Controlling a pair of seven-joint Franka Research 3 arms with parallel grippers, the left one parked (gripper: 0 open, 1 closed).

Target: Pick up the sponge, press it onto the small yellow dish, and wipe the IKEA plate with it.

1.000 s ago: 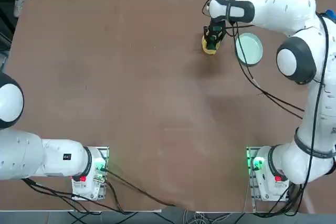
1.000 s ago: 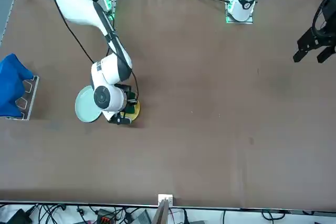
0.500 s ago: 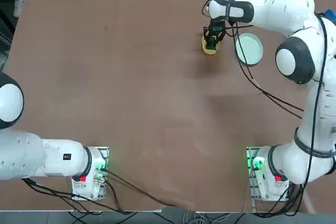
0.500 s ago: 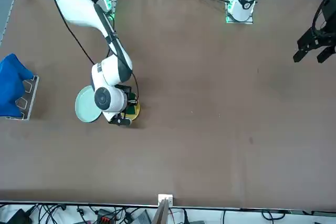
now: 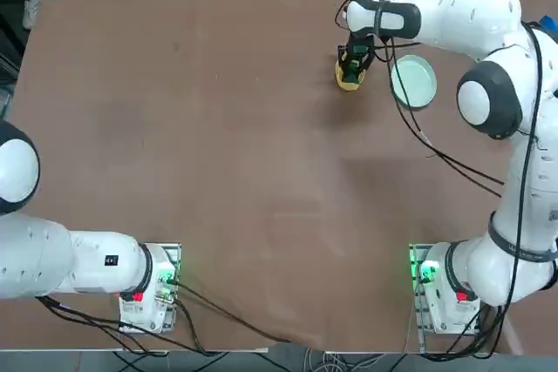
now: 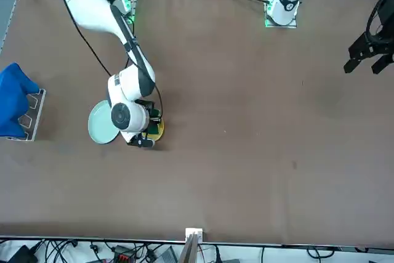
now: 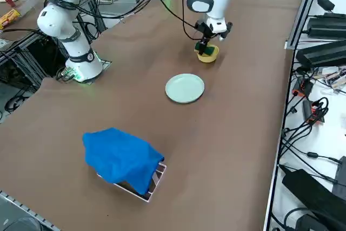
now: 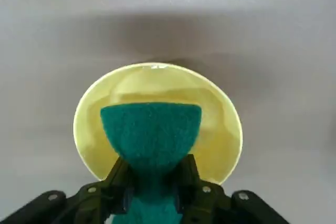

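The right claw (image 8: 155, 187) pinches the green sponge (image 8: 152, 129) by its middle, so it bunches up there. The sponge is in or over the small yellow dish (image 8: 220, 145). Its long side runs out from between the fingers, with the wide end pointing away from the claw, across the dish

In the wrist view, the sponge (image 8: 152, 129) is pinched between the fingers (image 8: 191, 177) of the right gripper (image 8: 156, 182), which cover its sides at the pinch; its near end runs out of that picture. Beneath the gripper, the sponge hides part of the yellow dish (image 8: 220, 129), and the fingers cover part of the rim on their side. From overhead, the gripper covers much of that dish, and cables cross the pale plate (image 5: 418, 84) beside the gripper. Whether the sponge touches the dish's bottom cannot be told.
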